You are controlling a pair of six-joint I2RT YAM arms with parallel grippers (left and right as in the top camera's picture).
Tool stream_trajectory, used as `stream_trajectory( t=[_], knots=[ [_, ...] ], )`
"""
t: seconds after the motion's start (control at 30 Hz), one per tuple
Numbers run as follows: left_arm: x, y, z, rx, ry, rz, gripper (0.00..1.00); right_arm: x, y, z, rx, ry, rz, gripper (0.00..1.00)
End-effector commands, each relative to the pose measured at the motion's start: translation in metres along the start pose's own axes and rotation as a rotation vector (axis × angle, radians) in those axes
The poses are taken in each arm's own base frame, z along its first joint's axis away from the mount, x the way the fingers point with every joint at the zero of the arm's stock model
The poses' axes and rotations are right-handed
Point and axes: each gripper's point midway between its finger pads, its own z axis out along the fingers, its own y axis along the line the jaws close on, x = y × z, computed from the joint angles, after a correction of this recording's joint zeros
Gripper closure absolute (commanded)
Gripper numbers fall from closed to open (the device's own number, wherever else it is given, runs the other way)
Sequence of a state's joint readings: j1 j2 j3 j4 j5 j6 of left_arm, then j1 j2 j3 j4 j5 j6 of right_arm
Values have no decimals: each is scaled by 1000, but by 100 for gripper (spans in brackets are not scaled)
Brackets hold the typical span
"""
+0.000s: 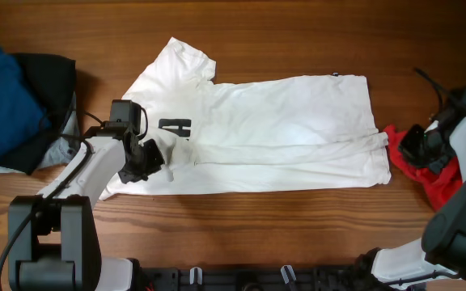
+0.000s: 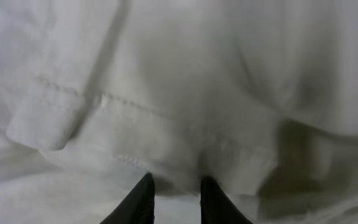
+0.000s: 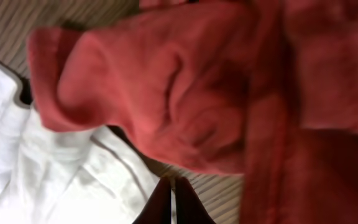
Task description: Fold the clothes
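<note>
Clothes at the left edge first: a dark heap (image 1: pixel 10 105), blue over black, lies bunched on the worktop (image 1: pixel 298 32).

Next right, the left end effector (image 1: pixel 148 158) sits low on the near-left part of the white T-shirt (image 1: pixel 281 121), by the near sleeve. In the left wrist view its fingertips (image 2: pixel 143 199) stand narrowly apart against a stitched sleeve hem (image 2: pixel 123 106). We cannot tell whether cloth is pinched between them.

The shirt lies across the middle of the worktop, collar end left, bottom hem right, black lettering (image 1: pixel 176 125) partly showing. The far sleeve (image 1: pixel 188 56) points to the far edge. A long strip along the near side seems doubled over toward the middle.

Handling, our judgement: light, limp cotton with no stiffness, so it will sag and trail from any single pinch and drag on the wood grain. Best holds are the stitched hems and sleeve cuffs, where the layers are thick enough to bite. A wide fold needs two holds, one at each end.

Right edge: the red garment (image 1: pixel 427 178) lies crumpled, meeting the middle of the shirt's right edge; touching or overlapping, we cannot tell. It looks equally soft, and would need spreading flat first.

The right end effector (image 1: pixel 417 147) hangs over it. The right wrist view shows it (image 3: pixel 169 196) closed, with no cloth visibly held.
</note>
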State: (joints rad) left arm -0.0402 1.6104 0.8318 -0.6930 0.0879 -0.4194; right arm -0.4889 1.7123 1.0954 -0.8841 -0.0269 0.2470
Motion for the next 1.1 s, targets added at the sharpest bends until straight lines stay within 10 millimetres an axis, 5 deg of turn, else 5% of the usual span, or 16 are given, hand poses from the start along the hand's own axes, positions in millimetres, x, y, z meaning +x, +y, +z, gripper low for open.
stream_trajectory(
  t=[0.0, 0.23, 0.5, 0.67, 0.8, 0.9, 1.07],
  knots=[
    [0, 6, 3, -32, -8, -14, 75, -3, -2, 15, -25, 38, -31, 96],
    [2, 12, 5, -59, -10, -89, 74, -20, -44, 44, 58, 34, 83, 96],
    [24, 25, 21, -85, 30, -177, 73, -67, -103, 18, 194, -119, 233, 96],
    [31, 28, 22, -91, 51, -209, 73, -103, -43, -23, -92, -169, 111, 94],
    [35, 29, 22, -96, 64, -225, 73, -93, 15, -71, -290, -173, -121, 90],
    [40, 32, 21, -116, 80, -268, 73, -57, 76, -99, -447, -157, -405, 86],
    [39, 32, 21, -117, 76, -315, 73, 29, 138, -89, -429, 56, -721, 87]
  ],
)
